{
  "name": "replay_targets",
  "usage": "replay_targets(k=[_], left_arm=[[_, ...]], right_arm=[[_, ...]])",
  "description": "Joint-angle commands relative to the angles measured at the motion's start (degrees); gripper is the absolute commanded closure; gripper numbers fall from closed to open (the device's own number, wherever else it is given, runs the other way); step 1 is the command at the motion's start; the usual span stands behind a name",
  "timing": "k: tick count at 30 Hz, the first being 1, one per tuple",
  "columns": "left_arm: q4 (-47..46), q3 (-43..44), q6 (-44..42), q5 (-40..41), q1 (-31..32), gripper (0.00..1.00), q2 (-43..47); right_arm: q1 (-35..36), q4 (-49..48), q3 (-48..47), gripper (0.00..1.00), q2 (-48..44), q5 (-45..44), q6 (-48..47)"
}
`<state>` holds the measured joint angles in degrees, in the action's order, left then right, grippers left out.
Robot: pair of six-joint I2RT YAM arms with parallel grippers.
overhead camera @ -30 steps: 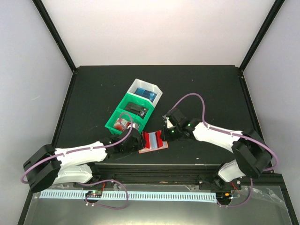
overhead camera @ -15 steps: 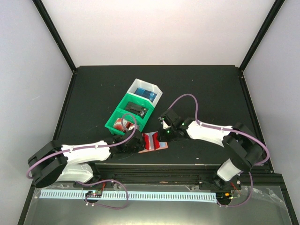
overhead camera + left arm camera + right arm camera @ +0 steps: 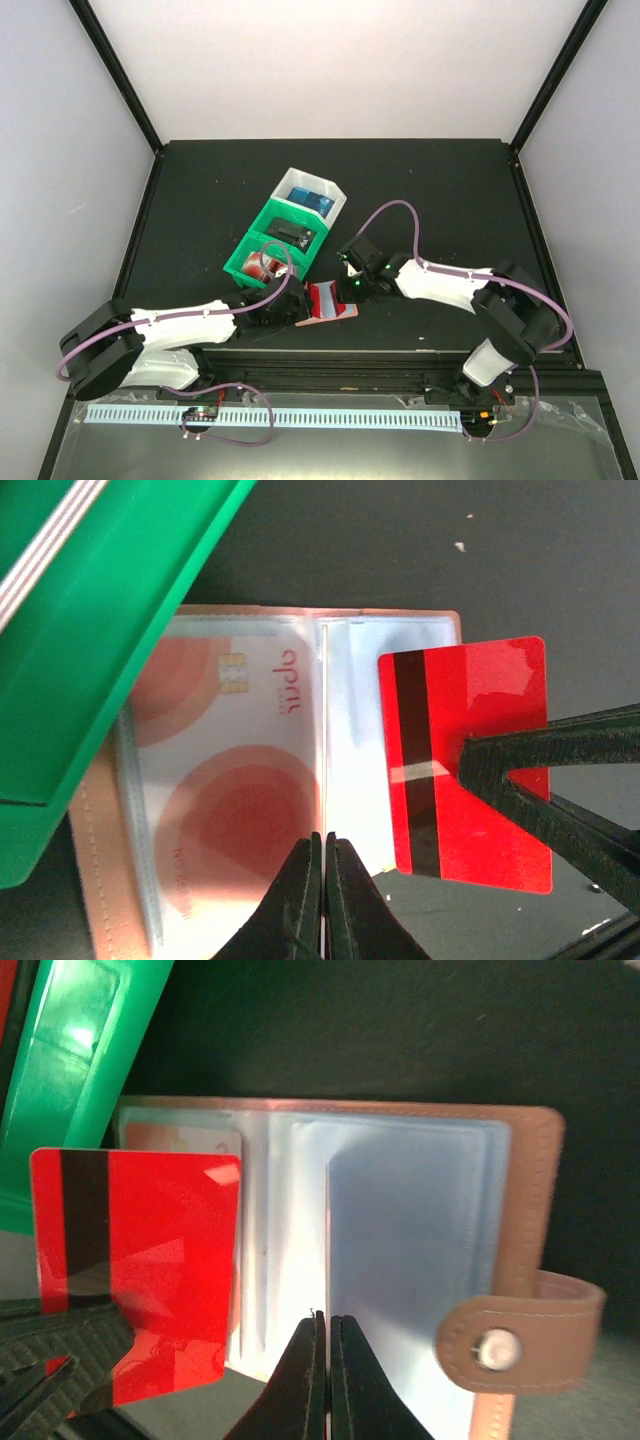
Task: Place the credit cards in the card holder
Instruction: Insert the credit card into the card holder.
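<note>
card holder (image 3: 530, 1210) lies open on the worktop (image 3: 200, 200). red card (image 3: 480, 695), stripe up, overlaps one half, long axis parallel to the fold. left gripper (image 3: 322, 840) and right gripper (image 3: 322, 1318) both closed.

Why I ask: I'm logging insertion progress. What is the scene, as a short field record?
card holder: open, clear sleeves showing
chip card: already inside a sleeve
red card: magnetic stripe up, mostly outside the sleeves, tool fingers across it
left tool: shut
right tool: shut
which tool grips the red card: cannot tell
</note>
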<state>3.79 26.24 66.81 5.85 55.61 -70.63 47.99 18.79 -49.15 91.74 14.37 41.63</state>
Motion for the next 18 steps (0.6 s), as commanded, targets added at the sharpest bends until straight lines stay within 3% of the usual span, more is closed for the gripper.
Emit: replay_targets(k=[1, 8, 14, 18], left_arm=[[-4.9, 1.2, 0.0, 0.3, 0.5, 0.98, 0.4], [-7.4, 2.0, 2.1, 1.1, 0.8, 0.98, -2.3], [-6.5, 1.5, 6.2, 6.3, 2.2, 0.98, -4.3], [-11.2, -0.5, 8.7, 5.6, 2.3, 0.98, -5.6]], right_arm=[[0.3, 3.3, 0.4, 0.99, -4.1, -8.3, -0.2], [0.3, 6.4, 0.8, 0.99, -5.8, -14.1, -0.4], [0.3, 5.5, 1.4, 0.99, -3.9, -14.2, -0.9], [0.3, 5.0, 2.1, 0.99, -3.2, -14.0, -0.8]])
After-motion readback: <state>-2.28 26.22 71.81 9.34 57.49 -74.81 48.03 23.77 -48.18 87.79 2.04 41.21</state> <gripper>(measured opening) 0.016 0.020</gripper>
